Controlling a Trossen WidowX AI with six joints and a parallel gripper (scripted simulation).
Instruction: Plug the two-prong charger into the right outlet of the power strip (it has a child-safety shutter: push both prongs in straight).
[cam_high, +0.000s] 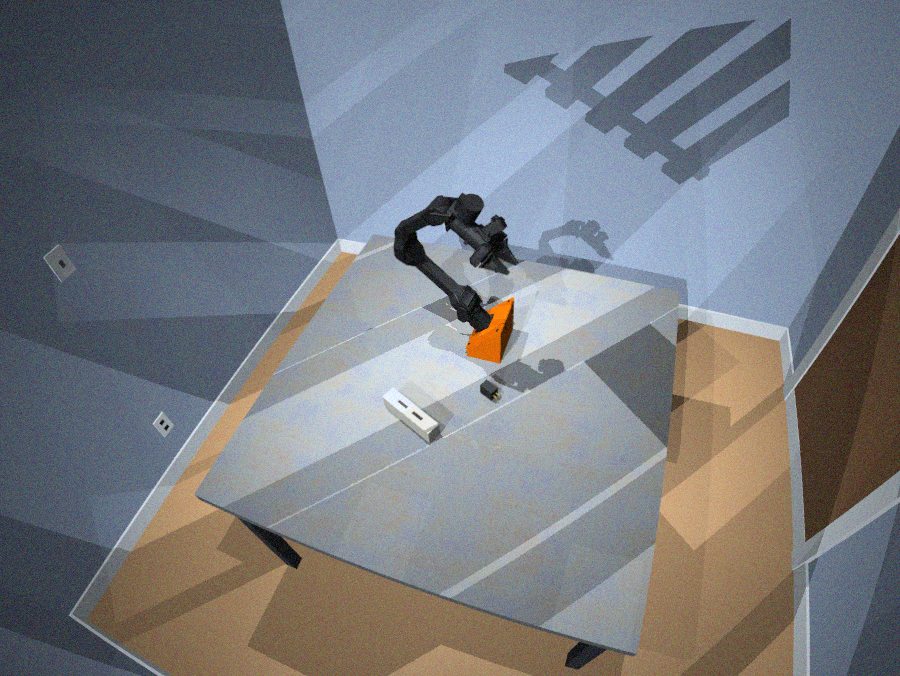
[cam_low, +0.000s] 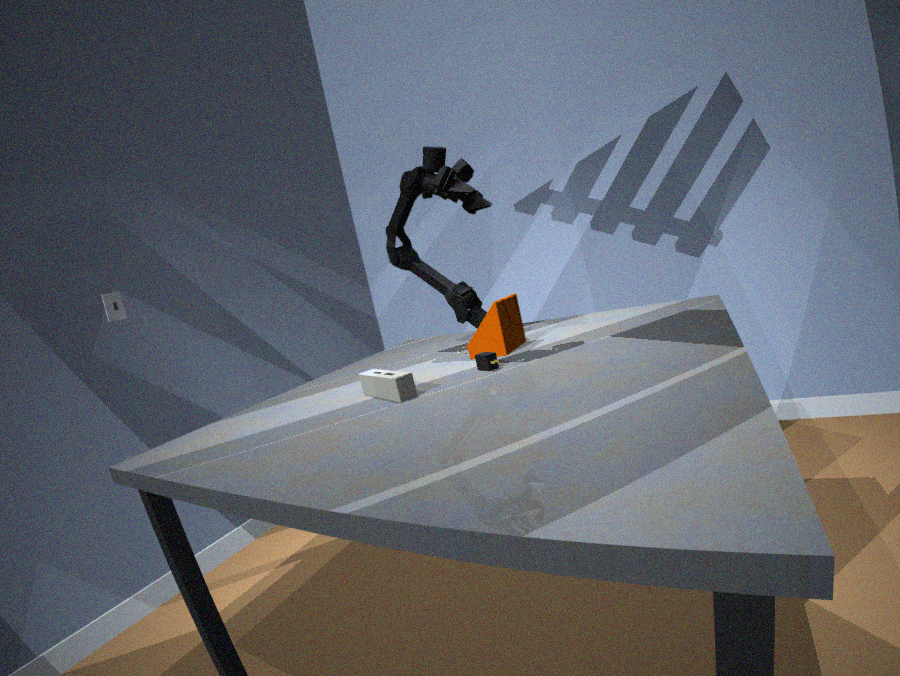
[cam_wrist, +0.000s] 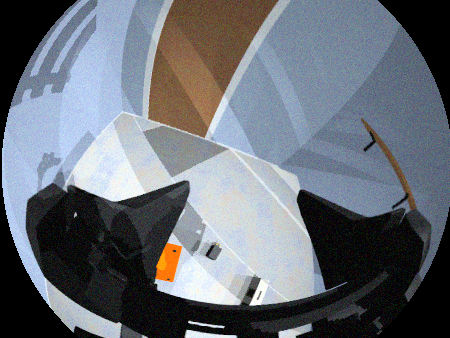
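The small black two-prong charger (cam_high: 488, 390) (cam_low: 485, 360) (cam_wrist: 213, 251) lies on the table, its brass prongs pointing sideways, away from the power strip. The white power strip (cam_high: 393, 398) (cam_low: 387, 387) (cam_wrist: 263, 286) sits near it, with two dark outlets in its top face; both look unfilled in the top view. My gripper (cam_high: 512, 267) (cam_low: 483, 200) (cam_wrist: 245, 190) is open and empty, high above the table and well away from both. In the wrist view the charger shows low between the fingers; the near end of the strip is partly hidden by the gripper body.
The orange wedge-shaped arm base (cam_high: 487, 347) (cam_low: 497, 332) (cam_wrist: 171, 257) stands close behind the charger. The grey table (cam_high: 472, 509) (cam_low: 436, 465) carries strong shadow bands. A wall (cam_high: 407, 167) rises behind the arm. A brown panel (cam_high: 847, 436) (cam_wrist: 200, 65) is at the right.
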